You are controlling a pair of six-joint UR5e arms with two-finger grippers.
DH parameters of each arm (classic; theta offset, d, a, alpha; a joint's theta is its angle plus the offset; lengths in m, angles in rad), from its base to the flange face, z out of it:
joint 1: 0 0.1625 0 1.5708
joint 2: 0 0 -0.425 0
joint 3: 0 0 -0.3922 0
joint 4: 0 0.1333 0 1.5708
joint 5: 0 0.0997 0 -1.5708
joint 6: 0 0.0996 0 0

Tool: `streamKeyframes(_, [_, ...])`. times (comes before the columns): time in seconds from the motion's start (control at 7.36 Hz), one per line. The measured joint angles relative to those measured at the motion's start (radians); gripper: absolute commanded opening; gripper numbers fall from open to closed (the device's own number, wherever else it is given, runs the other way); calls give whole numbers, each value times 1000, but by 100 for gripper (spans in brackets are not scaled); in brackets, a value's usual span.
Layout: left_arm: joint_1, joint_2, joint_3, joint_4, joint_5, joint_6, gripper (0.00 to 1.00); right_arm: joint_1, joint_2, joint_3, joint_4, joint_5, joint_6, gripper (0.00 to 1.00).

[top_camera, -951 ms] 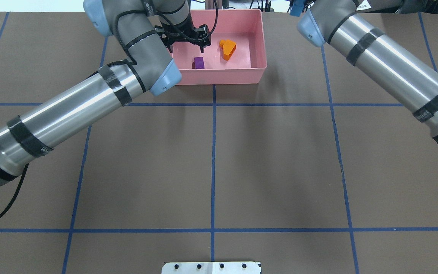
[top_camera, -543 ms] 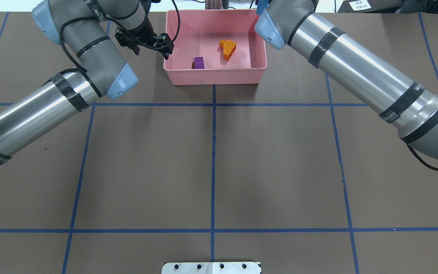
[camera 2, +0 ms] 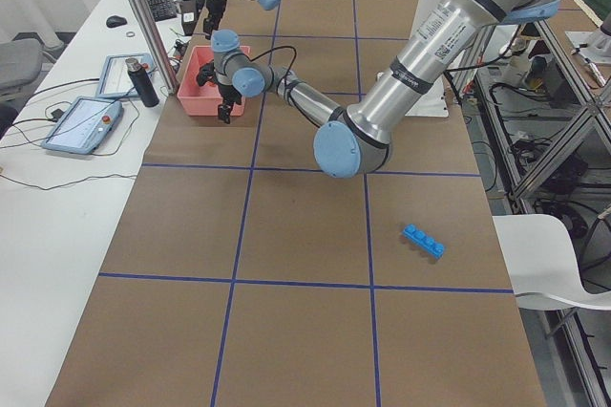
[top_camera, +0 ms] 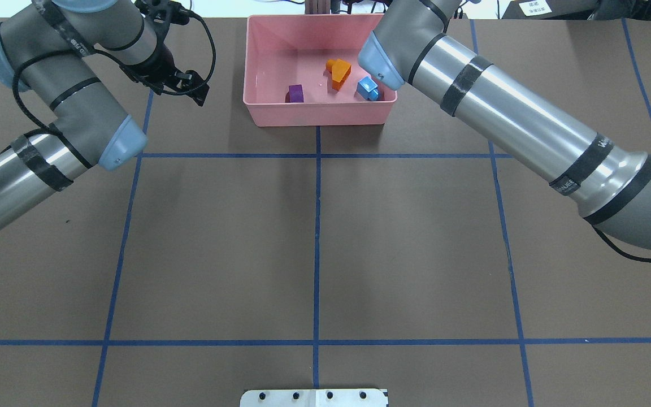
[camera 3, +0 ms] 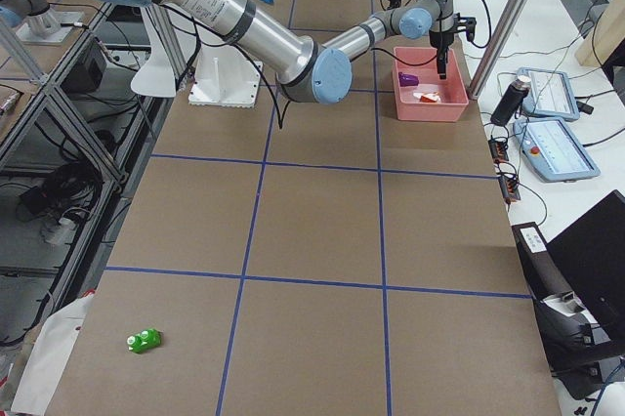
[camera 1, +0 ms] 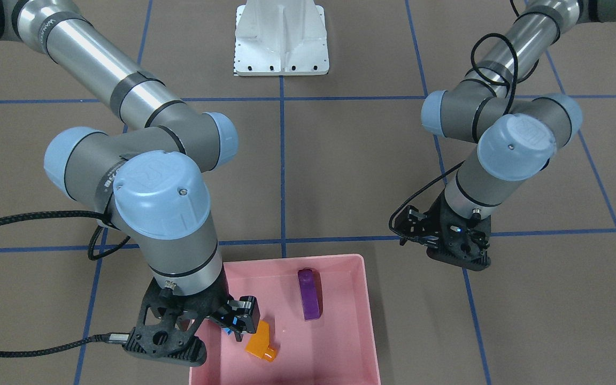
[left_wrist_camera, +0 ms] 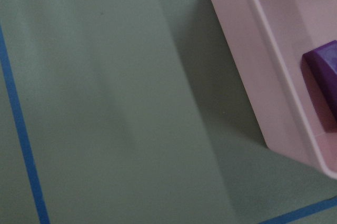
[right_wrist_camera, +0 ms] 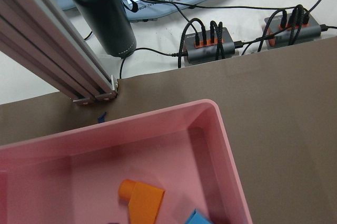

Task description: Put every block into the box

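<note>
Pink plastic box [top_camera: 317, 113], top centre of the overhead view: contents? (Clerk)

Item one, purple block [top_camera: 295, 93], lower left of the floor. Item two, orange block [top_camera: 338, 73], centre. Item three, small blue block [top_camera: 367, 88], lower right corner, just beside the orange one and under the right gripper [camera 1: 231, 324]. Those jaws stand apart. (Checker)

Outstanding? (Clerk)

Two: long blue block [camera 2: 423, 240], lower right of the left-side view; green block [camera 3: 145, 340], lower left of the right-side view. Both lie on the table [top_camera: 314, 237], well apart from the box. Also left gripper [top_camera: 192, 90], upper left overhead, beside the box: nothing visibly held, jaws wide open. (Checker)

Handling note? (Clerk)

Advised: release low over bare floor, clear of wall and orange block, then lift straight up before swinging away. (Checker)
</note>
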Motion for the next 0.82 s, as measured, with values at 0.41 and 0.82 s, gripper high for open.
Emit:
streamKeyframes(0.41, [81, 268, -275, -7, 38, 4, 100, 58, -109, 212, -196, 80, -159, 100])
streamKeyframes(0.82, [278, 648, -593, -5, 92, 5, 100, 125, -312, 436, -271, 140, -328, 100])
